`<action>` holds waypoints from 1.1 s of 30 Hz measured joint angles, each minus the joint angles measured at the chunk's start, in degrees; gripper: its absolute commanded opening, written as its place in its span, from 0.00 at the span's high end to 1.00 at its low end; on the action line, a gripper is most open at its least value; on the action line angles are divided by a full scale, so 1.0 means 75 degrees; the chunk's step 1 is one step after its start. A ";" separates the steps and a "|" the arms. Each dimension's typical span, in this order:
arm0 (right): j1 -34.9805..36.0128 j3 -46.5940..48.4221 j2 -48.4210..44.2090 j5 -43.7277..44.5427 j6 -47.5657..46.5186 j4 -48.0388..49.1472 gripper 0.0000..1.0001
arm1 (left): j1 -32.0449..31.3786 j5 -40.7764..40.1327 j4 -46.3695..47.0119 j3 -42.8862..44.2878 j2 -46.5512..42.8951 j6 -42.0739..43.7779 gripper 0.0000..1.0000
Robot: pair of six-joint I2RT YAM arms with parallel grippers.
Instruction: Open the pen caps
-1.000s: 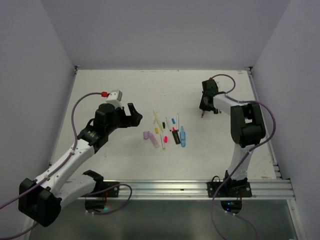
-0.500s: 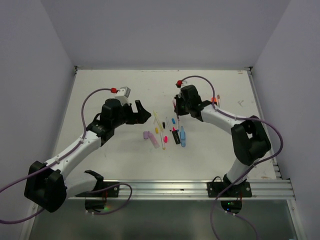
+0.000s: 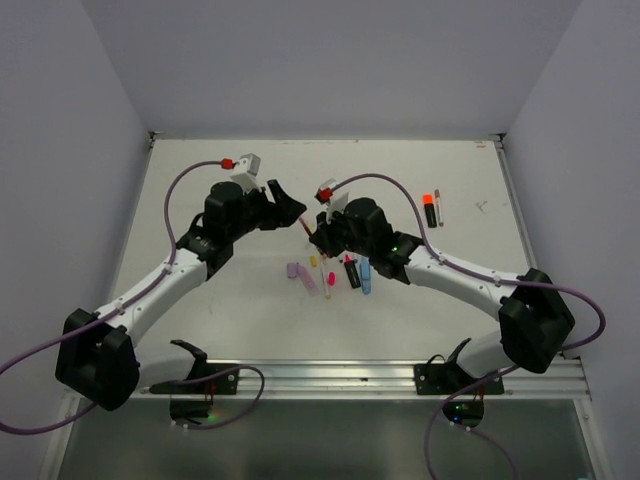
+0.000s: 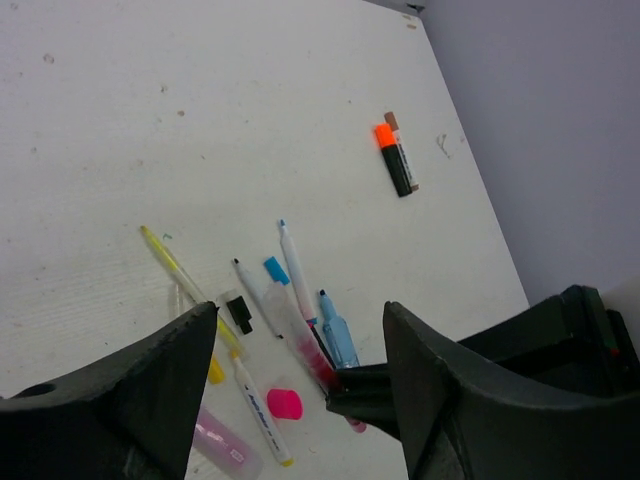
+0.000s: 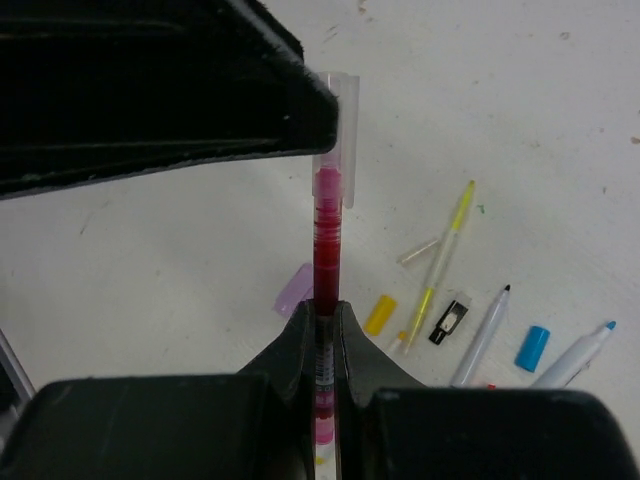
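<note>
My right gripper (image 5: 328,312) is shut on a thin red pen (image 5: 327,240) and holds it above the table, tip end toward the left arm. The pen's clear cap (image 5: 343,135) lies between the spread fingers of my left gripper (image 4: 298,314), which is open; one left finger (image 5: 200,100) sits right beside the cap. In the top view the two grippers meet over the table's middle, left (image 3: 292,210) and right (image 3: 320,233). Loose caps lie below: pink (image 4: 284,403), yellow (image 5: 380,313), blue (image 4: 276,270), lilac (image 3: 298,271).
Several uncapped pens and highlighters lie under the grippers, among them a yellow pen (image 4: 180,270), a blue highlighter (image 3: 366,272) and a black-bodied one (image 3: 351,272). An orange-capped highlighter (image 3: 429,209) with a brown pen (image 3: 439,207) beside it lies at the back right.
My right arm swung from the back right to the centre, carrying the red pen. My left gripper moved right to meet it, and its jaws have narrowed a little around the cap.
</note>
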 measured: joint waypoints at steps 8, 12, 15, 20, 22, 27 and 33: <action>0.0358 -0.0090 -0.0038 -0.0003 -0.0047 0.0347 1.00 | -0.0152 -0.0487 -0.0085 0.0134 0.0143 -0.0323 0.44; 0.0431 -0.0125 -0.0041 0.0023 -0.0047 0.0484 1.00 | -0.0321 -0.0734 -0.0210 0.0303 0.0256 -0.0434 0.55; 0.0469 -0.0157 -0.0041 0.0085 -0.0047 0.0530 1.00 | -0.0408 -0.0909 -0.0289 0.0315 0.0309 -0.0507 0.62; 0.0478 -0.0169 -0.0041 0.0268 -0.0041 0.0571 1.00 | -0.0519 -0.1113 -0.0411 0.0318 0.0350 -0.0539 0.82; 0.0478 -0.0184 -0.0047 0.0376 -0.0029 0.0597 1.00 | -0.0545 -0.1177 -0.0423 0.0318 0.0358 -0.0632 0.93; 0.0522 -0.0294 -0.0061 0.0475 0.0058 0.0699 0.80 | -0.0653 -0.1215 -0.0408 0.0338 0.0358 -0.0714 1.00; 0.0519 -0.0294 -0.0052 0.0458 0.0219 0.0979 0.48 | -0.0659 -0.1209 -0.0405 0.0291 0.0306 -0.0691 1.00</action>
